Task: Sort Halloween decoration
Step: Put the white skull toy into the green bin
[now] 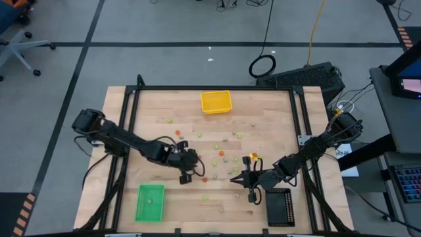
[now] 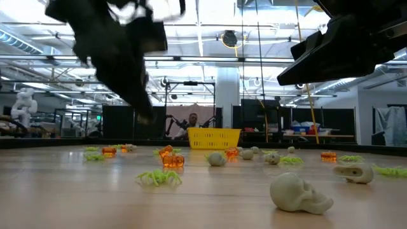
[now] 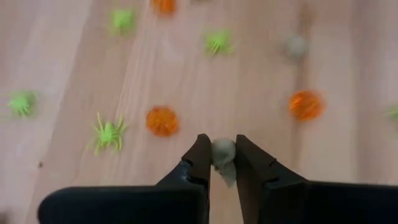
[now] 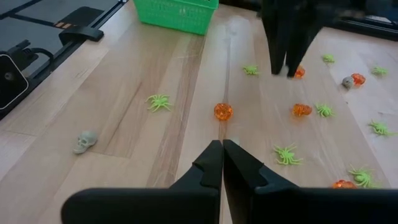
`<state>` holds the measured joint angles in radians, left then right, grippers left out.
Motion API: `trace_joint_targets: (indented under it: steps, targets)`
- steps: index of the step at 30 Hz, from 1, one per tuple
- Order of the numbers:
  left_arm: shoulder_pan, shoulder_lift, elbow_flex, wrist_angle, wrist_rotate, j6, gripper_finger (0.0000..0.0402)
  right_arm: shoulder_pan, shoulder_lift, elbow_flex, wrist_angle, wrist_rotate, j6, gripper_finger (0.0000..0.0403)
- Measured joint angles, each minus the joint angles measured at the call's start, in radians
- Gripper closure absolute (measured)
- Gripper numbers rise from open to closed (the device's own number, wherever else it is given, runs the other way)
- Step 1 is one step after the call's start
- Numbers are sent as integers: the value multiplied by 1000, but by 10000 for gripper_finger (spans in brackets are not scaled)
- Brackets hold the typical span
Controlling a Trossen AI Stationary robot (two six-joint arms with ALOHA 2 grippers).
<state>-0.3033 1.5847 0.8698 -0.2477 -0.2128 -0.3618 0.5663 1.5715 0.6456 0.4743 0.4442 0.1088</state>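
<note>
My left gripper (image 3: 222,163) pinches a pale skull (image 3: 224,154) above the table (image 1: 276,125) for sorting, while my right gripper (image 4: 222,163) waits nearby, jaws pressed together.

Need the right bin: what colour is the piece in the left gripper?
Pale beige-grey skull, clearest in the left wrist view.

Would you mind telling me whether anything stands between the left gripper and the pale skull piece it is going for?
Nothing visible does. The left gripper already has the pale skull between its fingers, raised above the table. The spiders and orange pieces lie scattered on the wood beneath it.
</note>
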Motion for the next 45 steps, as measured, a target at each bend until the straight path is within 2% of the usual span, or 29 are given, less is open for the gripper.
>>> trace_joint_targets:
  steps: [14, 22, 30, 37, 45]
  targets:
    - [-262, -197, 2, 57, -290, -49, 366, 0, 0, 0, -1, -2, 78, 401]
    - [-414, -218, 2, 207, -430, 35, 366, 1, 0, 0, 5, -3, 119, 401]
    - [-511, -219, -47, 327, -591, 91, 366, 1, 0, 0, 18, -3, 115, 401]
    - [-519, -218, -94, 362, -607, 127, 366, 1, 0, 0, 20, -3, 104, 401]
    - [-518, -218, -94, 375, -574, 505, 366, 1, 0, 0, 21, -2, 85, 401]
